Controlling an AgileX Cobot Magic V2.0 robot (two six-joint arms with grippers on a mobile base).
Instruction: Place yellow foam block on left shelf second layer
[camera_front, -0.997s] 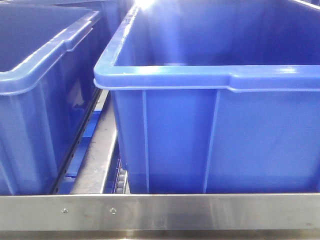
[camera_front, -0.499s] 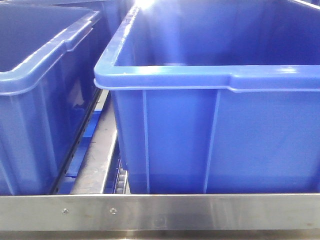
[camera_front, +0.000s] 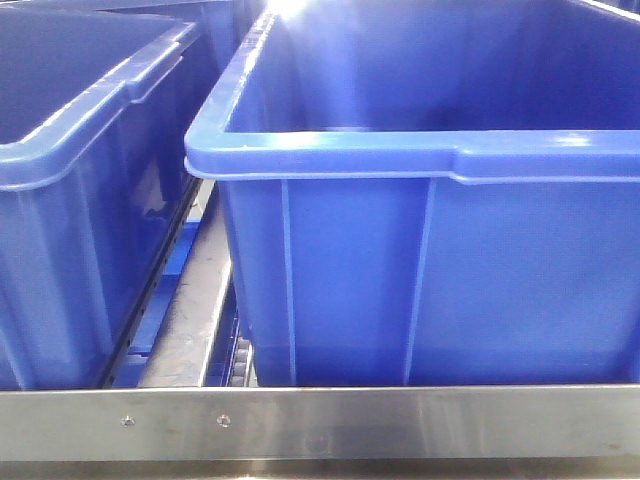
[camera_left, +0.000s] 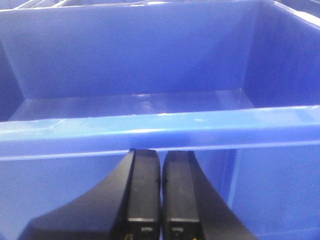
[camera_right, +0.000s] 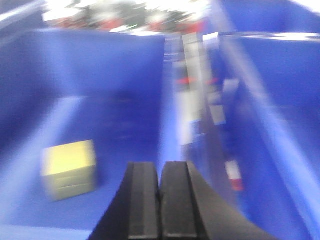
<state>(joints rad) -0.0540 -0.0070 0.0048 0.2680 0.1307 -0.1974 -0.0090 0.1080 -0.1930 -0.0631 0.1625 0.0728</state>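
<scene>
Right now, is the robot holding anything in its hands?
No. Both the left hand and right hand are shut on nothing; the bright yellow foam block sits loose in a blue plastic bin.

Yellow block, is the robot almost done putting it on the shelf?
Not yet. The yellow foam block sits on the floor of a blue bin, ungrasped. The right gripper hovers near it, closed and empty; the left gripper, also closed, faces another blue bin's rim. Grasping, carrying and shelving remain.

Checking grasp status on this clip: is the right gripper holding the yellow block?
No. The right gripper is shut and empty, while the yellow block lies apart from it on the bin floor.
</scene>
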